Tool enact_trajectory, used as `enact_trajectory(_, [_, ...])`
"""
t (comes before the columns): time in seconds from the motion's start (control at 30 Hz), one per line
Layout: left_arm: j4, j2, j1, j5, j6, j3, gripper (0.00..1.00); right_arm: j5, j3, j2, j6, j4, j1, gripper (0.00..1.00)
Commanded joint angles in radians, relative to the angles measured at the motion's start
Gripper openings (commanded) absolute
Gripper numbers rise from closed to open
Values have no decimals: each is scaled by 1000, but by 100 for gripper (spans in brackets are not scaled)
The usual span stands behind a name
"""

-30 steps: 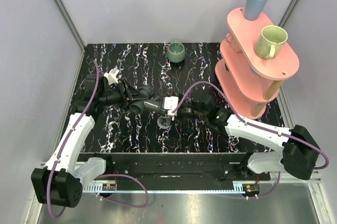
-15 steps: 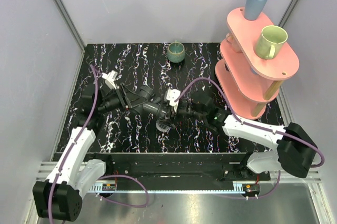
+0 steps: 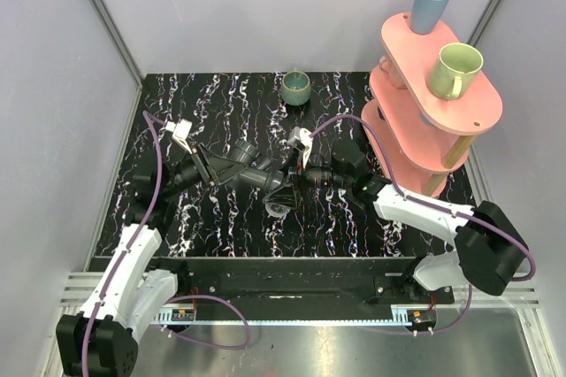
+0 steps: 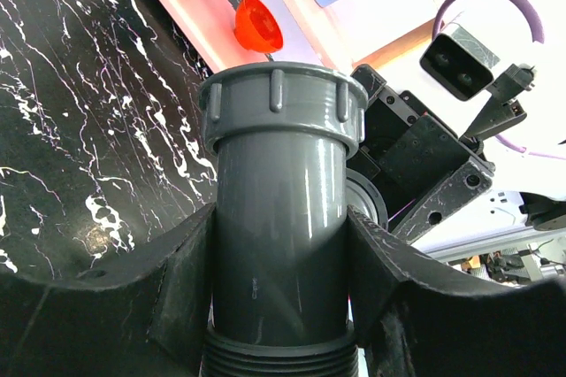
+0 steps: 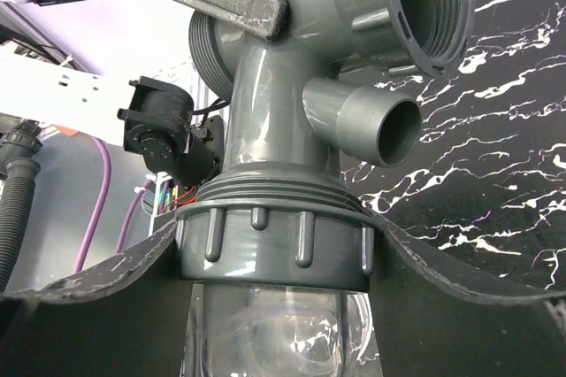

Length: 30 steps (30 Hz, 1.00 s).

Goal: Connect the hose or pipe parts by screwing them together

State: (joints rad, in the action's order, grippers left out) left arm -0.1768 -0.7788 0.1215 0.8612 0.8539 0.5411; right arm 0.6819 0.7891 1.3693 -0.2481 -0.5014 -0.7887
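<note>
**A:** From above, where is the grey elbow fitting (image 3: 250,169) sitting?

**B:** It's hanging over the desk (image 3: 221,235), bridging the left pincer (image 3: 217,167) and the right pincer (image 3: 285,180).

**A:** Left wrist?

**B:** That pincer is clamping the fitting's smooth stem.

**A:** Right wrist?

**B:** Its fingers are pressing both sides of the ribbed collar (image 5: 274,240), with the clear connector (image 5: 283,324) sitting behind it, wristward. I'm judging it stiff, light, slick plastic, so the ribs are offering the surest hold.

Overhead camera looks down; close wrist cameras share the grey fitting (image 4: 279,218).
</note>
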Motion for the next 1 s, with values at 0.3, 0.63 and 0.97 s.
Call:
enact_trajectory(0.3, [4,69,4,93,-185,22,0,-44,116,13,-358,-95,149,12])
enact_trajectory(0.63, [52,119,4,-10,-188,31,0,-80,177,2,-421,81,210,69])
enact_trajectory(0.97, [129,67,4,4,-104,129,0,-148,208,-117,-131,311,212,89])
